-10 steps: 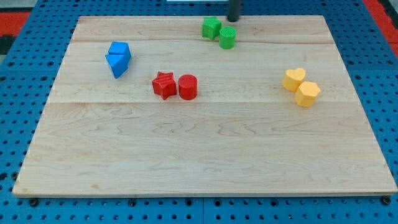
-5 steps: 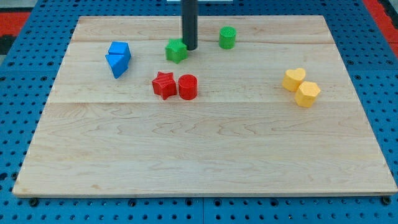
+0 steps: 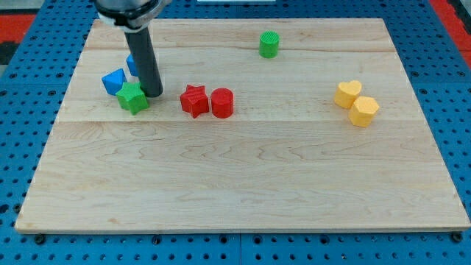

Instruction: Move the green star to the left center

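Note:
The green star (image 3: 132, 98) lies on the wooden board (image 3: 243, 184) at the view's left, a little above mid-height. My tip (image 3: 154, 93) stands just to its right, touching or nearly touching it. A blue block (image 3: 112, 81) sits against the star's upper left. A second blue block (image 3: 132, 63) is partly hidden behind the rod.
A red star (image 3: 194, 100) and a red cylinder (image 3: 222, 102) sit side by side right of my tip. A green cylinder (image 3: 269, 44) stands near the view's top. A yellow heart (image 3: 348, 93) and a yellow hexagon (image 3: 363, 110) sit at the right.
My tip has swept down and left from the board's top, pushing the green star away from the green cylinder into the blue blocks. One blue block has shifted left.

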Available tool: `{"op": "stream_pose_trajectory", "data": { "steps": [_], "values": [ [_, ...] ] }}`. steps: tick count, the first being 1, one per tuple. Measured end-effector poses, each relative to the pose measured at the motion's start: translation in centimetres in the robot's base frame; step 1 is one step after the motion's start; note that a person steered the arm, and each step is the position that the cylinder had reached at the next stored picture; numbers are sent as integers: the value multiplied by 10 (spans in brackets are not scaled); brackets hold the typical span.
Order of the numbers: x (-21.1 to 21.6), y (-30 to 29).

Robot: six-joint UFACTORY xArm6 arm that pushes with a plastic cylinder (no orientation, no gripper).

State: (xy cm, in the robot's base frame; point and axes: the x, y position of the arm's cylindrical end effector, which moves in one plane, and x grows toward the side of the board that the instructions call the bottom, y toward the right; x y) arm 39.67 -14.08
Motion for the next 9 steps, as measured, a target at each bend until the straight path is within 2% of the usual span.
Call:
{"op": "stream_pose_trajectory", "data": {
  "steps": [1, 2, 4, 5, 6, 7, 8, 9],
  "values": [
    [7, -7],
    [-27, -22],
    [-41, -80],
    [-26, -87],
    [21, -56],
    [21, -34],
    [-7, -20],
    [31, 6]
  ]
}}
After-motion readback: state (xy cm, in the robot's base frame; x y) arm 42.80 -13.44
